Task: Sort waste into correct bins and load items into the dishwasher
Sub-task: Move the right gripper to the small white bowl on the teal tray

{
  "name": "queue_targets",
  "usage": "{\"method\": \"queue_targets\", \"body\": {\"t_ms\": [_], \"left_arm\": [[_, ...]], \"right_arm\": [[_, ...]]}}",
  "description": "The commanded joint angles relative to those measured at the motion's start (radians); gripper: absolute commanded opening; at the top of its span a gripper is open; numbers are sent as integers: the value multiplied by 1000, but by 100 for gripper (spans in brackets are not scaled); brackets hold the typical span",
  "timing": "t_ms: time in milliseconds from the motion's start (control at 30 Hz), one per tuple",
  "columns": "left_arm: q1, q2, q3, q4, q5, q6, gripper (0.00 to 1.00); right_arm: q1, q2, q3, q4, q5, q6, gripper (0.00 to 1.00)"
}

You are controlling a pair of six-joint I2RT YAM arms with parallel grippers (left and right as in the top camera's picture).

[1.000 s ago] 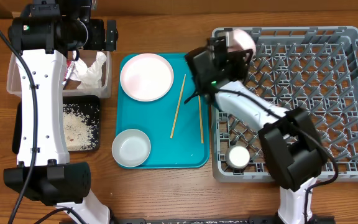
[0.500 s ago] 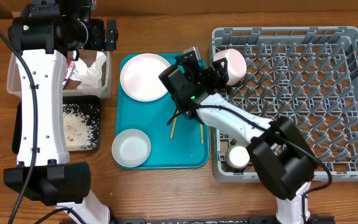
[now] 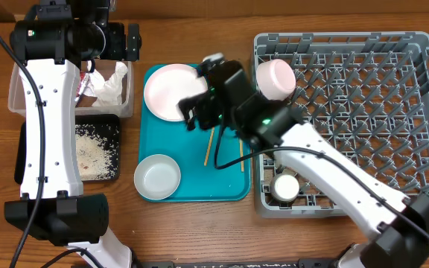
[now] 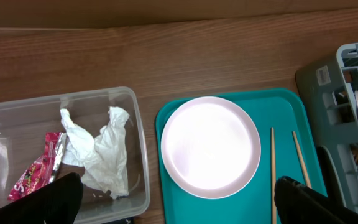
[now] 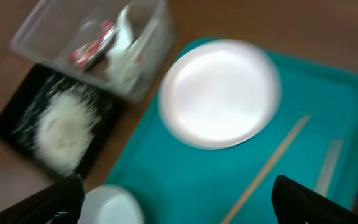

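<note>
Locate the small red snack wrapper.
Left wrist view: the small red snack wrapper lies inside the clear rectangular plastic tub, just left of the crumpled white paper napkins, with the teal tray further right.

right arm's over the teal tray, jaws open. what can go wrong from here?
1. The chopsticks lie flat on the tray. They are thin, so the right gripper may slip off them or push them along.
2. The plate also lies flat, so an edge grip could scrape or tip it.
3. The left gripper hangs between tub and plate. If both arms go for the plate, they might clash.
</note>
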Motion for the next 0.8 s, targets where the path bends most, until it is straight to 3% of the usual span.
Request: {"method": "queue_targets", "body": {"t_ms": [0, 133, 267, 433, 633, 767], "left_arm": [[-1, 5, 16, 3, -6, -6, 100], [-1, 5, 16, 3, -6, -6, 100], [-1, 5, 16, 3, -6, -6, 100], [-2, 5, 16, 3, -6, -6, 100], [-2, 5, 16, 3, -6, -6, 100], [-2, 5, 16, 3, -6, -6, 100]], "right_arm": [[71, 96, -33, -8, -129, 81, 90], [127, 196, -45, -14, -113, 90, 75], [136, 271, -45, -32, -103, 159, 67], [136, 321, -45, -31, -149, 181, 47], [134, 356, -39, -28, -148, 184, 40], [129, 378, -15, -51, -154, 194, 26]]}}
